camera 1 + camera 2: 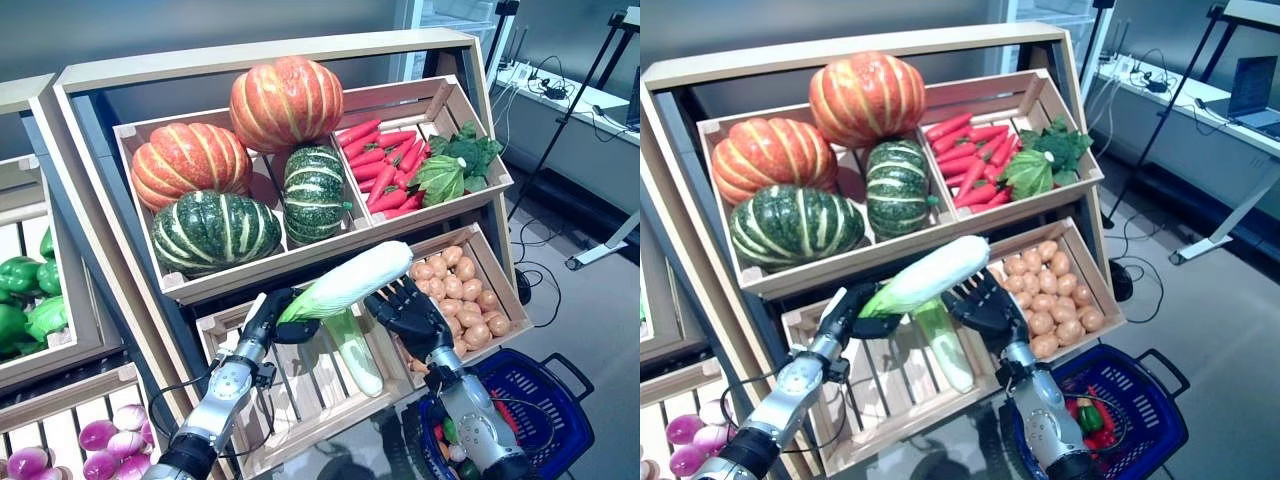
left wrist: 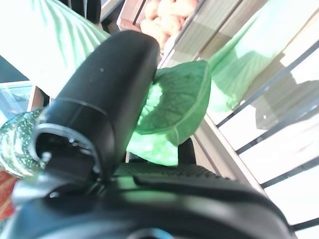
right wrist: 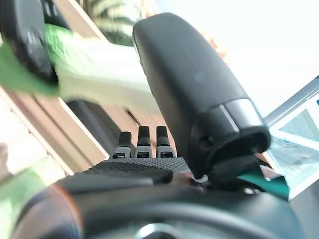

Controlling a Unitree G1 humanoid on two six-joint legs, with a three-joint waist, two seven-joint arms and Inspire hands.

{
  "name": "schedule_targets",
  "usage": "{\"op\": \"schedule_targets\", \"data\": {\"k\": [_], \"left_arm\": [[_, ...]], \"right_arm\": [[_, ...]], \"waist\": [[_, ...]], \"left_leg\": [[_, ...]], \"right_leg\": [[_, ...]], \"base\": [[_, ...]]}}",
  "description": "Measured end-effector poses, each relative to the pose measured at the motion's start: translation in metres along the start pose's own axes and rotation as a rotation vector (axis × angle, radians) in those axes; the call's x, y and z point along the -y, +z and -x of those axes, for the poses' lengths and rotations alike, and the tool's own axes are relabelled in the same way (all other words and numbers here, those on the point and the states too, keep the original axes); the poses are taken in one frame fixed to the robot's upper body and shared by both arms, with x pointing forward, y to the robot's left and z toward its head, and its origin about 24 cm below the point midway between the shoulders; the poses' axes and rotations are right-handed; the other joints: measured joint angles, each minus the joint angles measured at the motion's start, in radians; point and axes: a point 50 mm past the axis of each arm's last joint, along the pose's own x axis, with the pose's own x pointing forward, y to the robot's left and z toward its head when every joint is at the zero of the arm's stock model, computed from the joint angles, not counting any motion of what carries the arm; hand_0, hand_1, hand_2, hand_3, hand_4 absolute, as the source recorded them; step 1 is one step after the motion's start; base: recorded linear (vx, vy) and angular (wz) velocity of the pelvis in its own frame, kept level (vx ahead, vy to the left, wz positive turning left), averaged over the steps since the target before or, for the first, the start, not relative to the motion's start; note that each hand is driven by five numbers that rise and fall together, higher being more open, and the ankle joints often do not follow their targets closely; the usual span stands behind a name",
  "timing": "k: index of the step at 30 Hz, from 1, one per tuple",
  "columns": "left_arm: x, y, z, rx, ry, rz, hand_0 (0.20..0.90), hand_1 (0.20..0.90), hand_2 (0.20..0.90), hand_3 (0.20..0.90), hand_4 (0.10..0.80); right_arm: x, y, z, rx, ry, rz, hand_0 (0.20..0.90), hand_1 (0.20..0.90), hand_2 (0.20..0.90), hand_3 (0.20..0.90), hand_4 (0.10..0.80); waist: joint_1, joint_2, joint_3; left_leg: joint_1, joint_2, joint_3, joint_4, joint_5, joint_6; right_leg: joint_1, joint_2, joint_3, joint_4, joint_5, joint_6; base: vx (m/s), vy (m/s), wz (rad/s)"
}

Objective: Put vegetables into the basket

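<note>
My left hand (image 1: 268, 318) is shut on the green leafy end of a long white and pale green cabbage (image 1: 350, 280), holding it up in front of the stand's lower crates. Its leaves (image 2: 174, 104) show past the thumb in the left wrist view. My right hand (image 1: 410, 312) is open, fingers spread, just under the cabbage's white end, close to it. The cabbage (image 3: 104, 74) shows past that hand's fingers in the right wrist view. The blue basket (image 1: 540, 400) stands on the floor at the lower right, with red and green vegetables (image 1: 1087, 415) in it.
A wooden stand (image 1: 300, 60) with slanted crates rises ahead. A second pale green cabbage (image 1: 358, 352) lies in the slatted lower crate (image 1: 300, 390) below my hands. A second stand (image 1: 30, 330) is at the left. A desk and a tripod (image 1: 560, 130) are at the right.
</note>
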Motion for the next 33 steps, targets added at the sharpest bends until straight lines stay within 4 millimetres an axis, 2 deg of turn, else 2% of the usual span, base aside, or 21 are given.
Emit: {"op": "schedule_targets", "data": {"k": [8,19,33], "left_arm": [[0.003,-0.001,0.0,-0.007,-0.004,0.01,0.3,0.3,0.3,0.3,0.4],[0.018,-0.004,-0.001,-0.041,-0.042,0.014,0.3,0.3,0.3,0.3,0.4],[0.022,-0.003,-0.004,-0.039,-0.072,-0.006,0.3,0.3,0.3,0.3,0.4]], "right_arm": [[-0.003,-0.004,-0.001,-0.006,0.014,-0.107,0.9,0.9,0.9,0.9,0.8],[-0.005,0.002,-0.006,0.016,0.03,-0.135,0.9,0.9,0.9,0.9,0.8],[-0.011,0.012,-0.017,0.047,0.063,-0.157,0.9,0.9,0.9,0.9,0.8]], "waist": [[0.001,-0.005,-0.005],[0.028,-0.005,-0.005],[0.044,-0.006,-0.005]], "left_leg": [[0.001,0.0,-0.003,0.0,0.004,0.0],[0.006,0.0,-0.004,0.0,0.005,0.0],[0.009,-0.001,-0.022,0.0,0.009,-0.001]], "right_leg": [[0.002,0.001,0.002,0.001,0.003,-0.001],[0.007,0.001,0.002,0.001,0.004,-0.001],[0.028,0.005,0.003,-0.013,0.005,-0.002]], "base": [[0.0,0.0,0.0],[0.0,0.0,0.0],[0.004,-0.003,0.03]]}}
